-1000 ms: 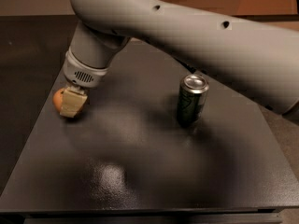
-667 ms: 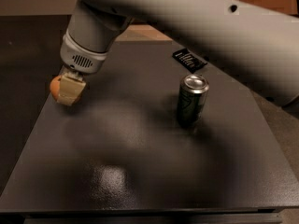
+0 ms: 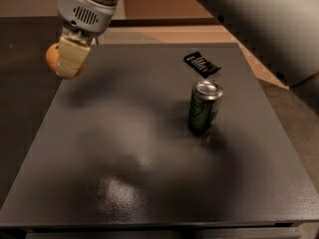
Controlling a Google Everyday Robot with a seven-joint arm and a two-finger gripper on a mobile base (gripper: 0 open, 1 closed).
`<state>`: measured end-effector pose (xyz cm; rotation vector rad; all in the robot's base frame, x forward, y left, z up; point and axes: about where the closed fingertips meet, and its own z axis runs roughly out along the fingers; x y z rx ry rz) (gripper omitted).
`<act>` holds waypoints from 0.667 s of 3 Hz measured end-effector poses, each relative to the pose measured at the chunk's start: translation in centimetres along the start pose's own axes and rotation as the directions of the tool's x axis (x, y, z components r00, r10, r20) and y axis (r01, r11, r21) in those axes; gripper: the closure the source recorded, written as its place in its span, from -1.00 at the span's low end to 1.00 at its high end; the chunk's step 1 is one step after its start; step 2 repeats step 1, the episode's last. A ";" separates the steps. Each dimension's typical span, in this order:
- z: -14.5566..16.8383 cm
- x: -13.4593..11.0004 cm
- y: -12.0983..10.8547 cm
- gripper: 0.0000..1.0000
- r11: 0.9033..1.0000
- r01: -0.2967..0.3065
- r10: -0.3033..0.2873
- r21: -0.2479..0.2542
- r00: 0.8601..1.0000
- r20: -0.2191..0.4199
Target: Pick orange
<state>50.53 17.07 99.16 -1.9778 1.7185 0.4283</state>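
The orange [image 3: 52, 58] is a small round orange fruit held between the pale fingers [image 3: 71, 56] of my gripper [image 3: 67, 63]. The gripper is at the upper left of the camera view, lifted above the far left edge of the dark table [image 3: 149, 148]. It is shut on the orange, and the fingers hide most of the fruit. The grey arm reaches in from the upper right.
A green can [image 3: 205, 105] stands upright right of the table's middle. A small black ribbed object [image 3: 202, 63] lies flat behind it near the far edge. A tan floor shows beyond the table.
The gripper has risen and moved up and left with the orange in it, lifting the fruit off the table. The can has not moved.
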 end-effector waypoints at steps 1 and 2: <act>-0.1 0.0 0.0 1.00 1.000 0.002 -0.002 0.000 1.000 0.000; -0.1 0.0 0.0 1.00 1.000 0.002 -0.002 0.000 1.000 0.000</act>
